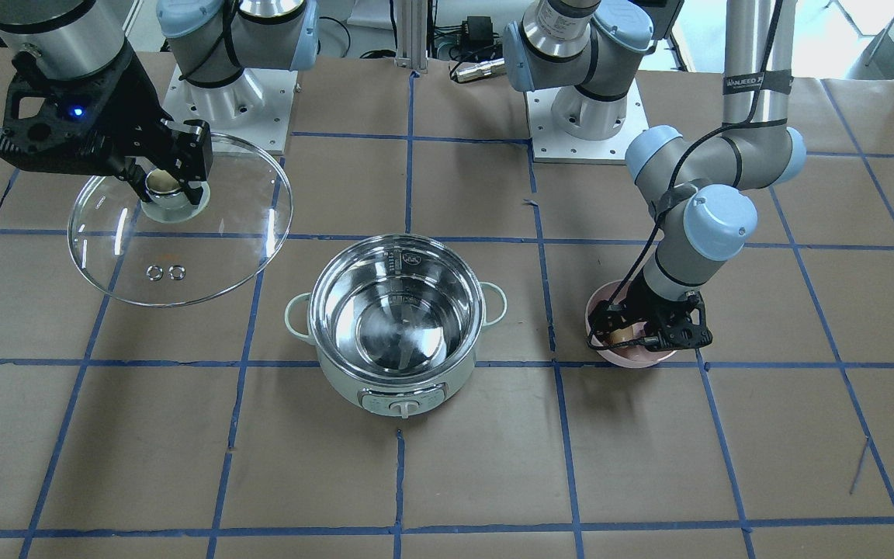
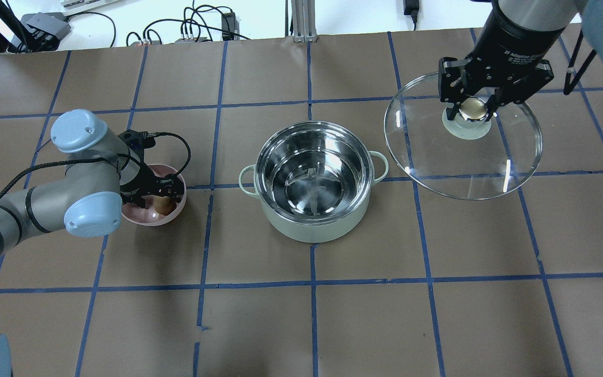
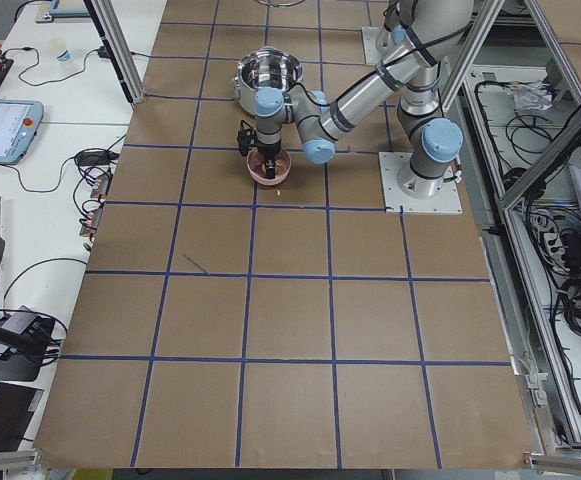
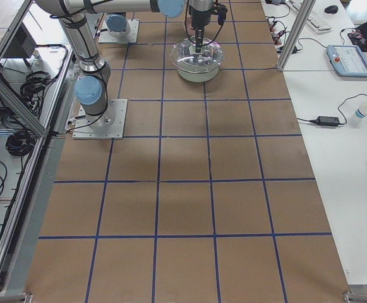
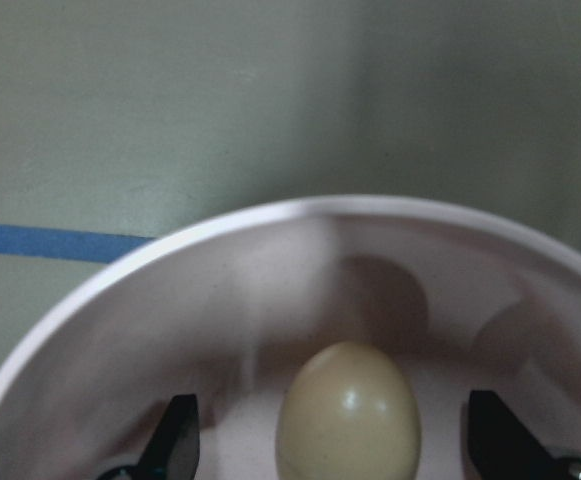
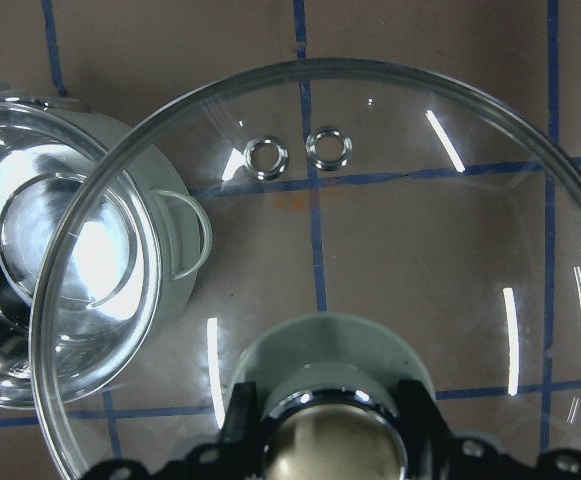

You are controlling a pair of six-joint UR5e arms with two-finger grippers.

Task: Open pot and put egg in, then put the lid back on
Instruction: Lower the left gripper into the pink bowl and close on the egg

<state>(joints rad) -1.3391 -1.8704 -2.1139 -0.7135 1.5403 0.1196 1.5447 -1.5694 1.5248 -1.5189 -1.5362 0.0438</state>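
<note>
The mint-white pot (image 2: 314, 180) stands open at the table's middle, its steel inside empty; it also shows in the front view (image 1: 398, 330). My right gripper (image 2: 472, 107) is shut on the cream-gold knob of the clear glass lid (image 2: 464, 152) and holds the lid above the table, to the pot's right. The lid also shows in the front view (image 1: 183, 233). The brown-tan egg (image 5: 348, 415) lies in a pink bowl (image 2: 147, 215) left of the pot. My left gripper (image 5: 335, 455) is open inside the bowl, one finger on each side of the egg.
The pink bowl (image 1: 625, 353) sits about a tile's width from the pot. Blue tape lines grid the brown table cover. Both arm bases (image 1: 583, 116) stand at the robot's edge. Cables and devices lie beyond the far edge (image 2: 197, 31).
</note>
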